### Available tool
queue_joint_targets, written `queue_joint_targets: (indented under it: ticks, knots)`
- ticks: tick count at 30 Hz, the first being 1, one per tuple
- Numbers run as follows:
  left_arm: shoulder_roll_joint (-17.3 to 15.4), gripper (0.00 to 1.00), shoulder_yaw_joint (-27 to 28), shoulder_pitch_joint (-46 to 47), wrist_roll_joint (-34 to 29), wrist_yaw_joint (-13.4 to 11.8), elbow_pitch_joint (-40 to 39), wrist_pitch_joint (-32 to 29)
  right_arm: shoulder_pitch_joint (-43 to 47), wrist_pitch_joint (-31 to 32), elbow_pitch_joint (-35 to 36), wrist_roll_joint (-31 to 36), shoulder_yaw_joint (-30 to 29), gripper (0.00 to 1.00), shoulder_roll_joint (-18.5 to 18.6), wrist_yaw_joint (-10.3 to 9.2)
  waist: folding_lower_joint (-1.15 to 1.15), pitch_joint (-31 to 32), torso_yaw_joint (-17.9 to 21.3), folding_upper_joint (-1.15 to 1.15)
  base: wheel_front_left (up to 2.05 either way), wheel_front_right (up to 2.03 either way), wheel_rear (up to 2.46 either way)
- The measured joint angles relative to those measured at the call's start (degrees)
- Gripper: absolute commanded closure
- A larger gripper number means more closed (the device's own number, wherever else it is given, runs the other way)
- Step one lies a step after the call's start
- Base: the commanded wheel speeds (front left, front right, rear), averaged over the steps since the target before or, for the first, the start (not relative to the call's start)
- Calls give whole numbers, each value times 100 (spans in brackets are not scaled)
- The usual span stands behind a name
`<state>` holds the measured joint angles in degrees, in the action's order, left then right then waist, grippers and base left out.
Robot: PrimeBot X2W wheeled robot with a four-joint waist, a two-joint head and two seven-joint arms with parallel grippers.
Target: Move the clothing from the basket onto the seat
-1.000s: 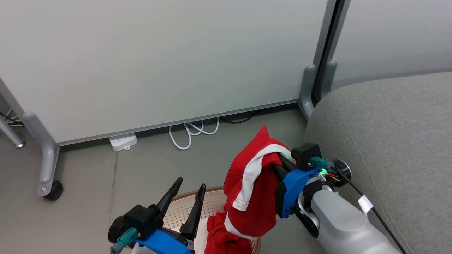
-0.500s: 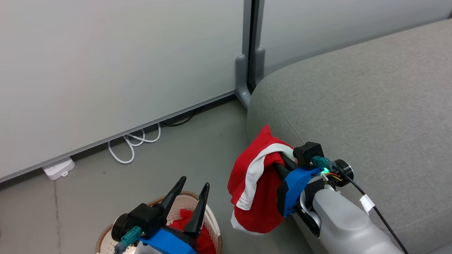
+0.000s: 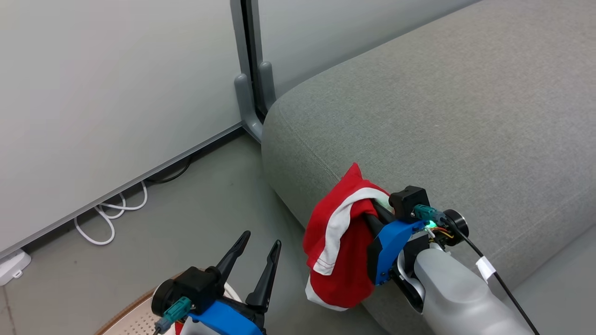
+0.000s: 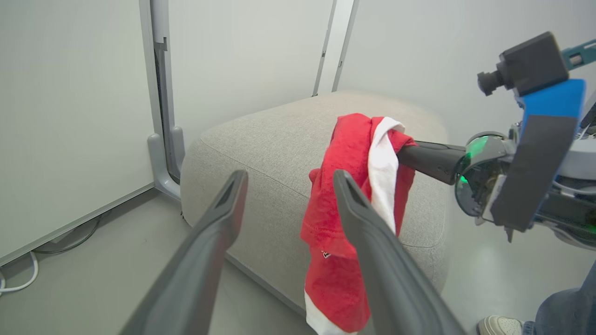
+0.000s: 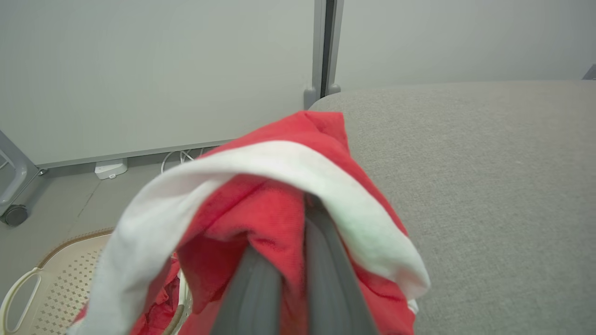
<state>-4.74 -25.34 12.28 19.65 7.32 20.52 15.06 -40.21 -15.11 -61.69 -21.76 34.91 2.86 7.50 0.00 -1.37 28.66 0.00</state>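
A piece of the clothing (image 3: 340,237), red with a white band, hangs from my right gripper (image 3: 367,210), which is shut on it; the fingertips are buried in the cloth. It dangles against the near side of the grey seat (image 3: 442,116), clear of the floor. The same garment (image 4: 344,186) shows past my left gripper (image 4: 289,179), and it drapes over my right gripper (image 5: 288,242). My left gripper (image 3: 261,239) stands open and empty above the basket (image 3: 135,311). More red clothing (image 5: 156,302) lies in the basket (image 5: 51,274).
Pale wall panels with a grey post foot (image 3: 247,107) stand behind the seat's corner. A white cable (image 3: 107,218) and a power strip (image 3: 11,267) lie along the wall. A person's shoe (image 4: 500,325) stands by the seat, and a caster wheel (image 5: 14,215) is near the basket.
The head camera has swung right, so the seat takes up more of the picture and the basket sits lower left. The garment's tail, first trailing into the basket, now hangs free.
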Motion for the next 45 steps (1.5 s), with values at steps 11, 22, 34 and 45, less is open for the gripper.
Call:
queue_joint_targets:
  ticks: [11,22,34,45]
  knots:
    - [-26,0,-71,19,36,0,2,0,27,0,18,18,-140,100,0,0,0,-40,-47,0,0,0,0]
    - [-185,0,-371,503,14,0,-99,0,-1334,46,-447,68,-977,100,580,0,0,-632,-397,0,0,0,0]
    - [-557,0,-821,1671,-172,1,-409,1,-3214,56,-670,148,-2069,100,2694,0,1,-2102,-993,0,0,0,0]
    - [-680,0,-980,2257,-316,1,-500,0,-2756,13,-957,-19,-3150,100,3137,1,2,-3327,-1569,0,0,0,0]
